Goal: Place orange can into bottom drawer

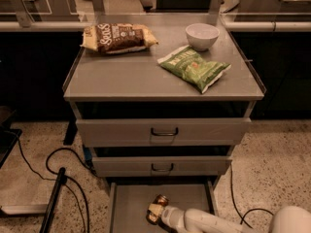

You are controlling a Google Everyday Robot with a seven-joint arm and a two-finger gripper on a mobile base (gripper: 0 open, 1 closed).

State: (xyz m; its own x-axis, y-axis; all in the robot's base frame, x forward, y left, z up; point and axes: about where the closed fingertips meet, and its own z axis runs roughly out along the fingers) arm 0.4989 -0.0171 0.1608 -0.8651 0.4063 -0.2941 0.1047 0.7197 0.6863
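Note:
The bottom drawer (131, 203) is pulled open at the foot of the grey cabinet, showing its flat grey floor. The orange can (161, 200) is inside the drawer, near the middle of the floor, seen from above with its metal top showing. My gripper (155, 211) reaches in from the lower right on a white arm and is around the can, low over the drawer floor.
On the cabinet top (121, 76) lie a brown snack bag (118, 36), a green chip bag (194, 67) and a white bowl (202, 35). The two upper drawers (163, 130) are closed. Black cables (68, 178) lie on the floor to the left.

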